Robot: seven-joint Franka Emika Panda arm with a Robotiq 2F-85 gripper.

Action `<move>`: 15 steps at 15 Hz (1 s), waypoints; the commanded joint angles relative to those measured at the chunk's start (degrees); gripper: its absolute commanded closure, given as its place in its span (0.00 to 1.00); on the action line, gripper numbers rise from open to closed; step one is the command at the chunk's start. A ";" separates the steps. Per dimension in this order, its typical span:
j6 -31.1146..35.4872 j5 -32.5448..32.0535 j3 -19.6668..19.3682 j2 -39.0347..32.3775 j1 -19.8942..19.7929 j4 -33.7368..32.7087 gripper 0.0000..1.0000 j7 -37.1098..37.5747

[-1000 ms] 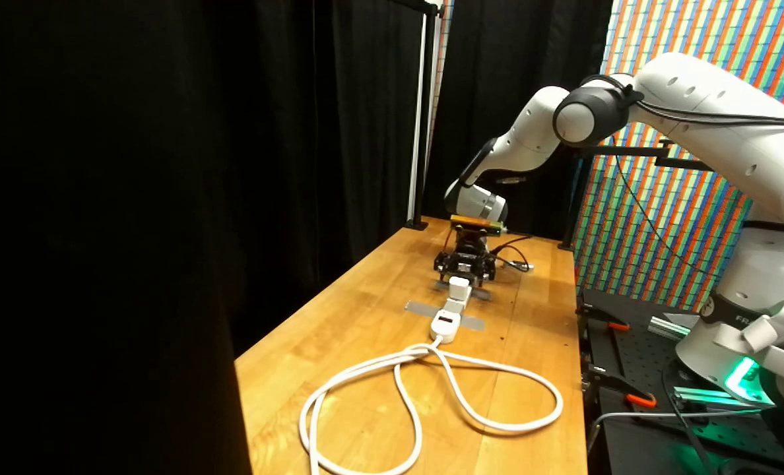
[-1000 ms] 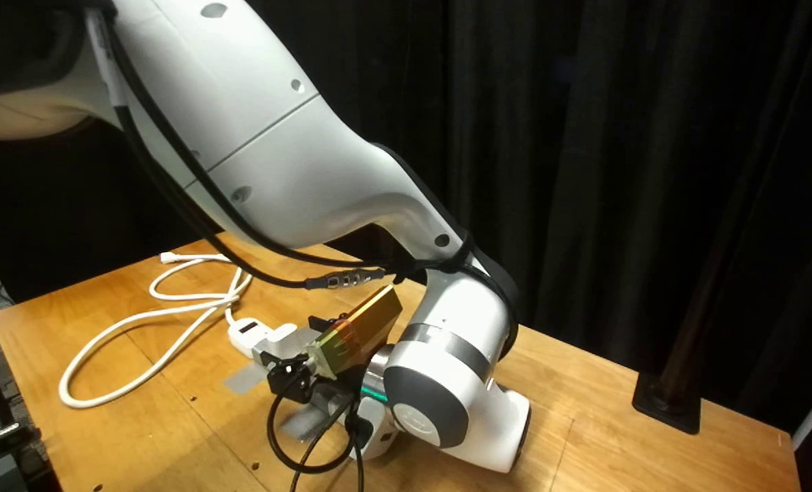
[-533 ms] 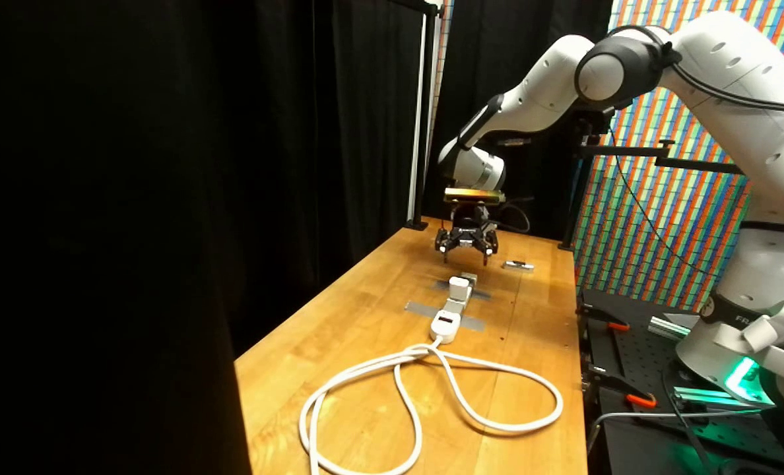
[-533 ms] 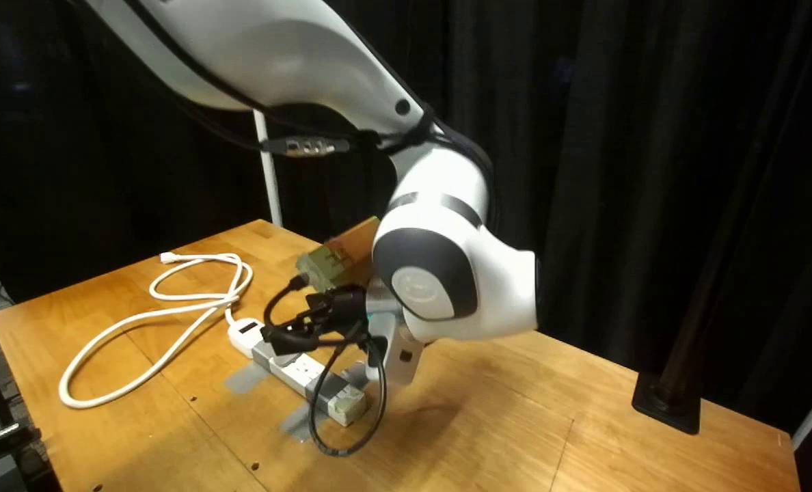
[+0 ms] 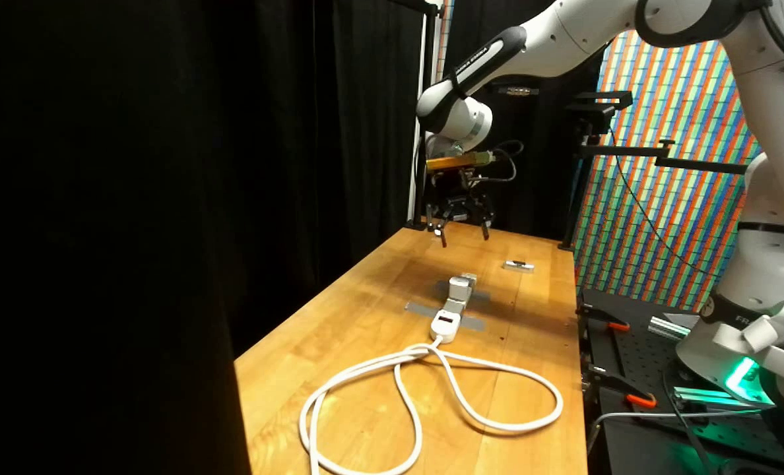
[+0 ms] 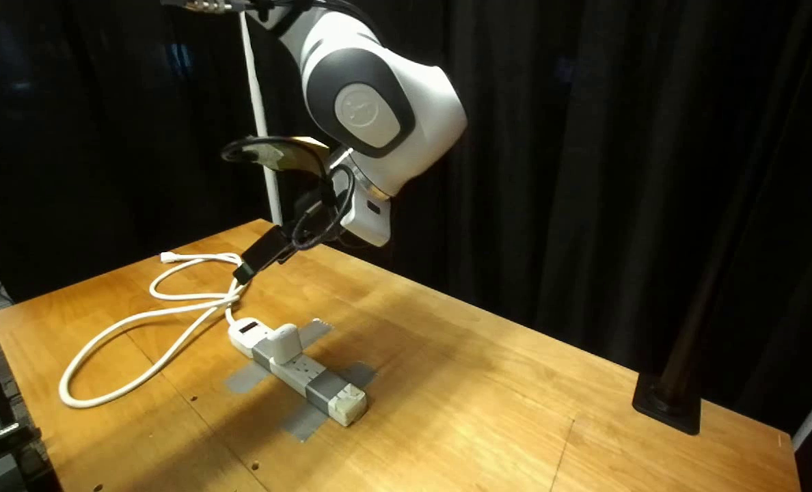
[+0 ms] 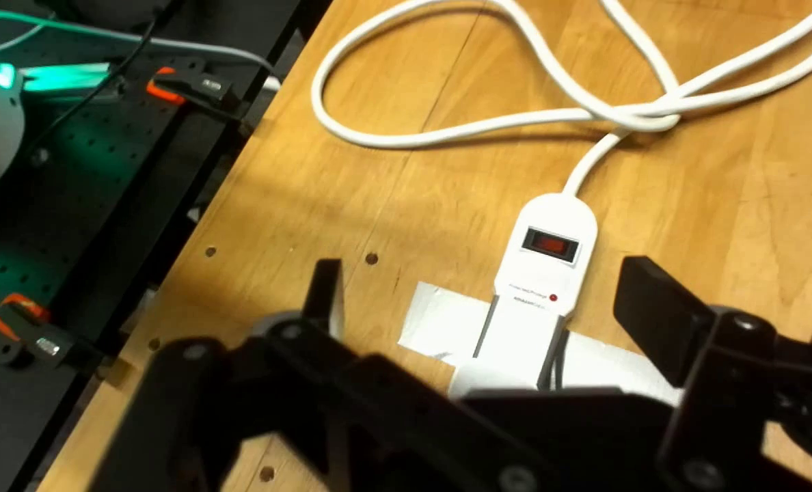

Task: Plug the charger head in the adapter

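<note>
Black tool (image 5: 465,239) risen higher, spread apart, charger head (image 6: 285,343) still on adapter (image 6: 302,373)

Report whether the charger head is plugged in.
Apparently in: the charger head stands unheld on the power strip in both exterior views; how fully seated, I cannot tell.

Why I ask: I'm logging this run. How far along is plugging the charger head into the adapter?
Looks done: in both exterior views the charger head stands unheld on the socket side of the adapter. In hand: nothing; the end effector hangs open above the table, apart from both. Left: perhaps only a check, since whether it is fully seated cannot be told.
</note>
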State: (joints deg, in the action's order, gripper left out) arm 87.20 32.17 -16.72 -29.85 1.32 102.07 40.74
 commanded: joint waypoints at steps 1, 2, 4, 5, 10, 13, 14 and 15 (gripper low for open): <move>7.04 -10.48 3.12 5.17 2.26 5.89 0.25 3.80; 9.01 -13.56 3.84 5.77 2.90 7.10 0.26 4.28; 14.34 -19.37 5.07 6.81 3.84 10.31 0.42 4.43; 17.27 -22.08 5.62 7.16 4.23 11.86 0.51 4.39; 34.56 -33.71 7.02 11.84 5.60 22.54 0.89 4.48; 43.37 -40.64 7.05 16.58 6.20 29.13 0.97 4.92; 45.93 -42.80 7.09 18.56 6.03 31.34 1.00 4.40; 48.60 -44.75 7.16 20.37 5.68 33.35 0.96 3.90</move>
State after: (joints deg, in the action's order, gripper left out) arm 128.67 -7.07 -9.85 -17.88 7.21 126.95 44.42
